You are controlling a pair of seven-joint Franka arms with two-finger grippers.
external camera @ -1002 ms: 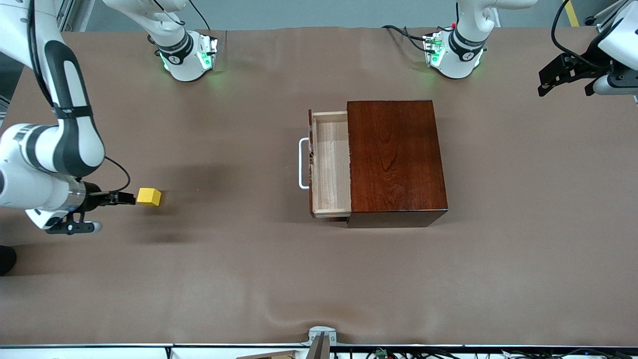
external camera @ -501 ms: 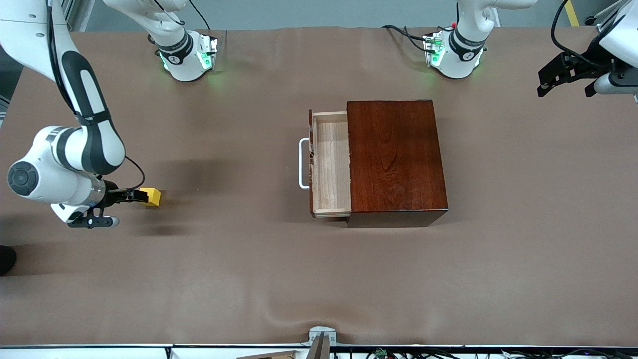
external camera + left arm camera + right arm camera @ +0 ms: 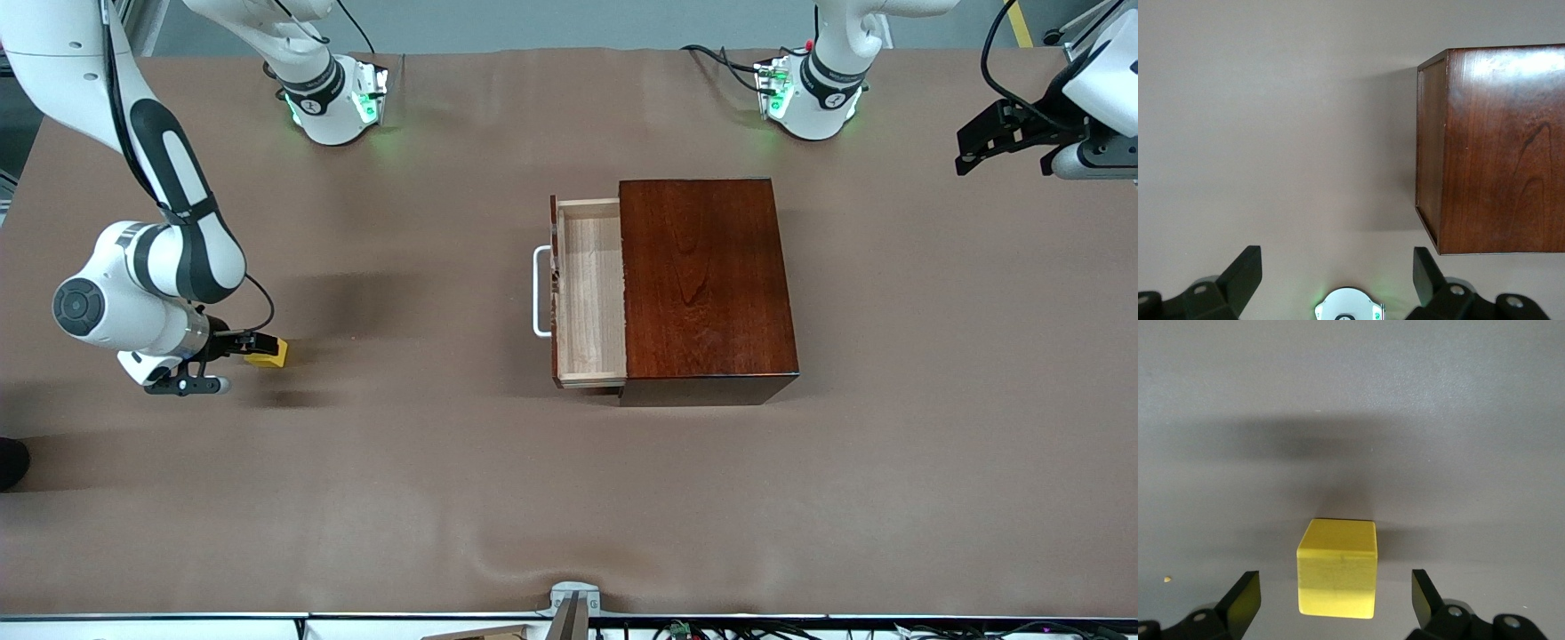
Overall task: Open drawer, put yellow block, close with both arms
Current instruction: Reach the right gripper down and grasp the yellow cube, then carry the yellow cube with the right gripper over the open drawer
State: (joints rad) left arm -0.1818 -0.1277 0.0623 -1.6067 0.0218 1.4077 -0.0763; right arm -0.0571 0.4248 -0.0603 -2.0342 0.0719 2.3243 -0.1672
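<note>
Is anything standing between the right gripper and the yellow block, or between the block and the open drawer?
Nothing visible. The right gripper is open with the yellow block between its fingers, and only bare table separates block and drawer.

The drawer [image 3: 590, 293] is a pale light-wood tray with a dark reddish front and a white U-shaped bar handle [image 3: 539, 292]; it stands pulled partway out of a glossy dark red-brown wooden box [image 3: 707, 283] near the middle of the table, opening toward the right arm's end, and its visible floor is bare. The yellow block [image 3: 269, 355] is a small bright cube resting flat on the brown tabletop near the right arm's end edge, well apart from the drawer.
</note>
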